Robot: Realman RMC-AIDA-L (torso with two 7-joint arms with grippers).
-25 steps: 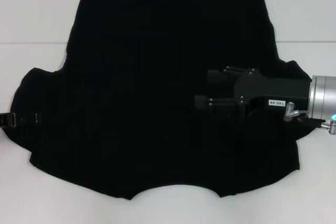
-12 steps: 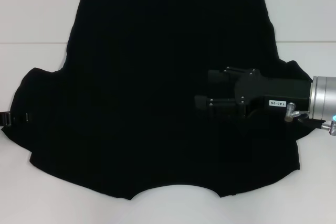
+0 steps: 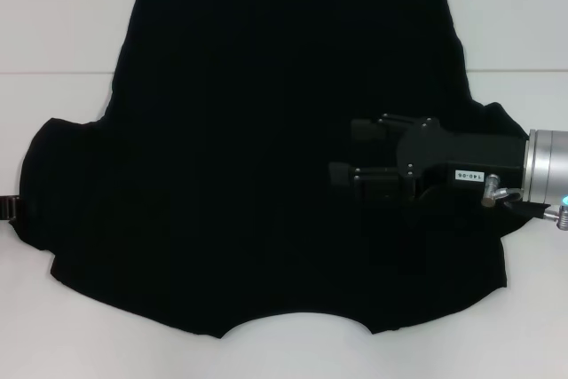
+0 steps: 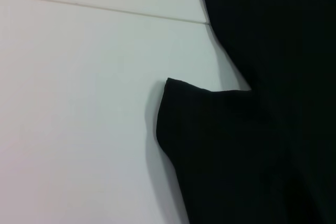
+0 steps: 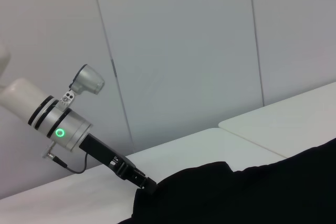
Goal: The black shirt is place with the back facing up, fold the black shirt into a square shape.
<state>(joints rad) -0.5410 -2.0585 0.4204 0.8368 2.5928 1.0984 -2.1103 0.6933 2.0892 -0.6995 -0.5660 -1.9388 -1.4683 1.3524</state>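
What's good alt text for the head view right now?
A black shirt lies spread flat on a white table, neckline toward the camera. The right claw reaches in over the shirt's right side with its fingers apart. The left claw barely shows at the left edge, by the sleeve.

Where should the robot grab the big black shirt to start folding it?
Probably by a sleeve tip. The black shirt lies flat, so its middle offers no edge, but its sleeves stick out sideways. The left tool sits at the left sleeve's outer edge and could pinch it from that side.
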